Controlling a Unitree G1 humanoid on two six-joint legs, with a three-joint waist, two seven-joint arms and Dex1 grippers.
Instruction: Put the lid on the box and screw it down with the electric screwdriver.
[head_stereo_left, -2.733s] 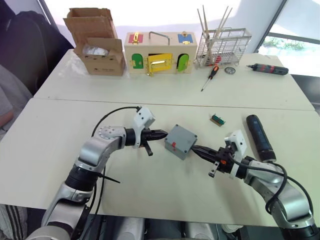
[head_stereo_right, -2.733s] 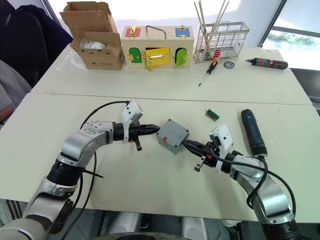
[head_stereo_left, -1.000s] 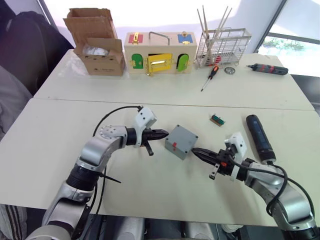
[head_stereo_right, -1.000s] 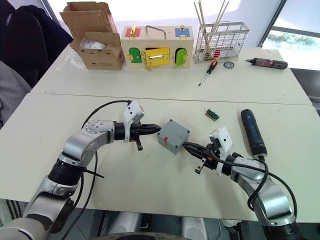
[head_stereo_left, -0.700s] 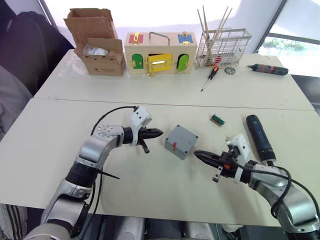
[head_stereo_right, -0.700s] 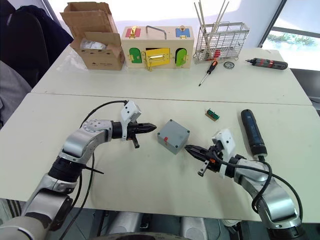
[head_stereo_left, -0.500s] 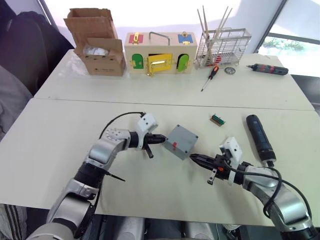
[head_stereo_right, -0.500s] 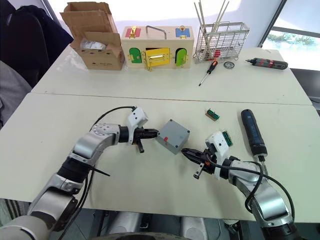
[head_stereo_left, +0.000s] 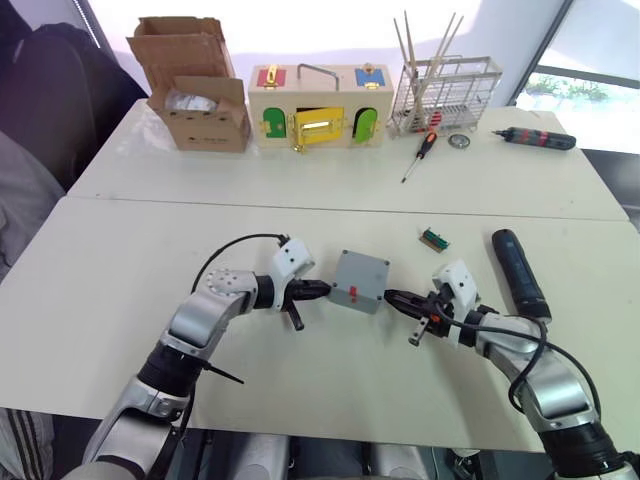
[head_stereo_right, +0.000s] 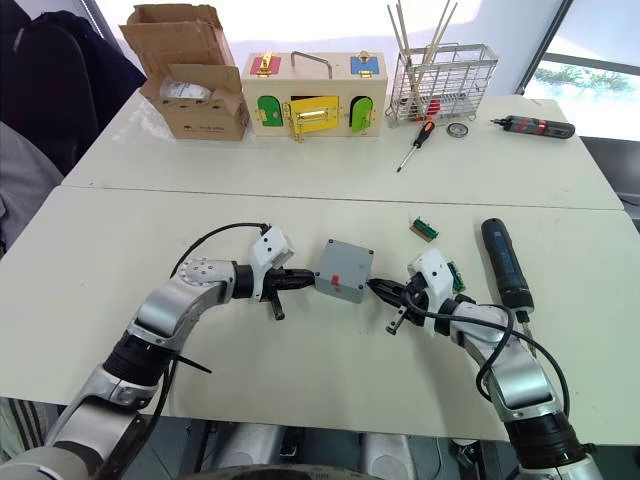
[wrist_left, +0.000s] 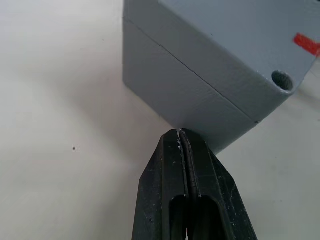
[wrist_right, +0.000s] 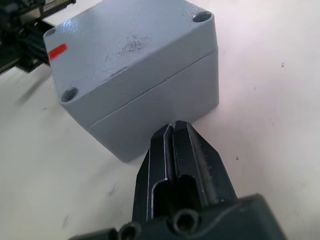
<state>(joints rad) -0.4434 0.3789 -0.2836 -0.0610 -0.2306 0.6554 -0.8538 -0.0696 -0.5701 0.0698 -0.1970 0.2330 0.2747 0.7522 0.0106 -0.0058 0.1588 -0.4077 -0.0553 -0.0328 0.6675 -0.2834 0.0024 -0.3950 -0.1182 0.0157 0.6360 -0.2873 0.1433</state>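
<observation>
Lab workbench, white tables (head_stereo_left: 120, 250), latch-board toy (head_stereo_left: 320, 105) (coloured doors), screwdrivers (head_stereo_left: 419, 155)

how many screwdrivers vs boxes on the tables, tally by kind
screwdrivers: 3 (electric screwdriver, dark driver with red bands, orange-and-black hand screwdriver)
boxes: 3 (grey box, wooden box, cardboard carton)
total: 6

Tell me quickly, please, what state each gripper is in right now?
Left gripper: shut, holding nothing, tips against a side of the grey box.
Right gripper: shut, holding nothing, tips at the opposite side of the box.
</observation>
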